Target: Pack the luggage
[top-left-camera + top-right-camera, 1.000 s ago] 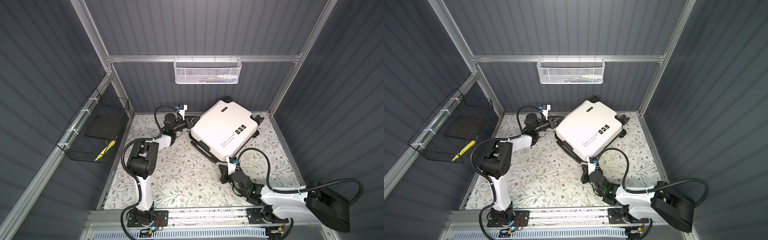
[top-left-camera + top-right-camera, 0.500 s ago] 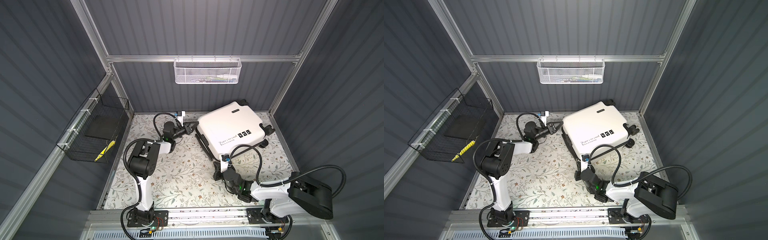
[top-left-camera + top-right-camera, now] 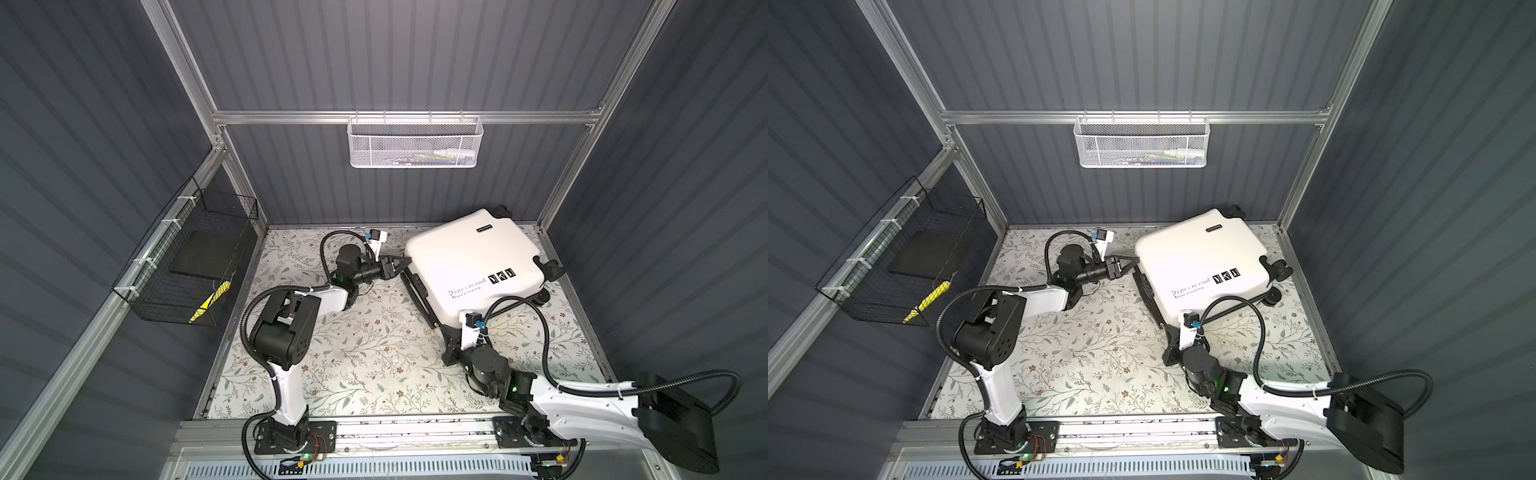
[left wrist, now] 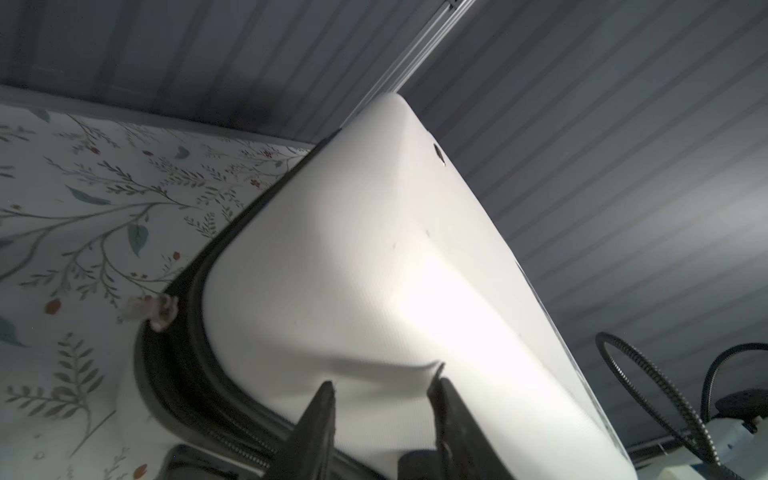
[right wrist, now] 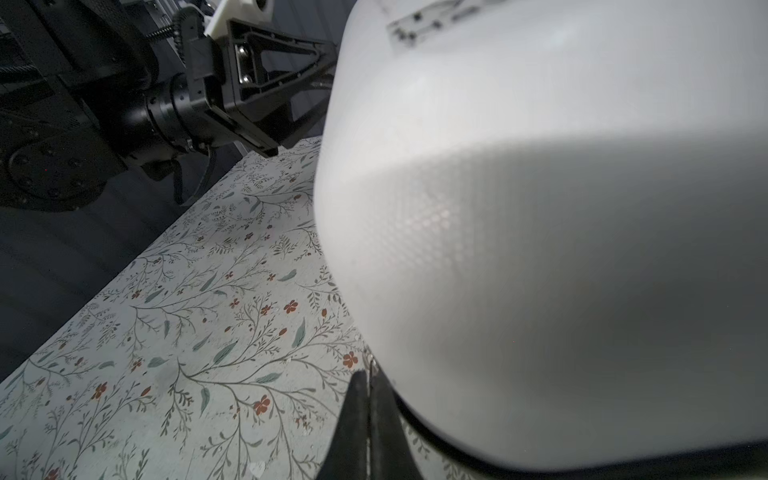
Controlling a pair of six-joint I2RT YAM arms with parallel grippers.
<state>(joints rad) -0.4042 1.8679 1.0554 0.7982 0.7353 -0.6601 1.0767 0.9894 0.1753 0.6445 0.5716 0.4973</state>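
One luggage [image 3: 469,266], closed and flat, straight ahead of both claws, long axis running away from them toward the wheels [image 3: 550,270]. Two wall baskets, white mesh basket [image 3: 415,143] and black wire basket [image 3: 187,257], well apart from either claw. Two claws at adjacent luggage corners, neither nearer: left gripper [image 4: 382,378] part-open against the white corner, right gripper [image 5: 369,376] pinched closed at the lower edge; probably unzipping needed first.

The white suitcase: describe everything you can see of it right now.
The luggage is a small glossy white hard-shell case lying flat and apparently closed on the floral table, angled near the back right corner. Black script, three black stickers and a small badge mark its top; black zipper trim and spinner wheels edge it. The left gripper, jaws apart, meets the corner facing it; the shut right gripper sits at its near corner.
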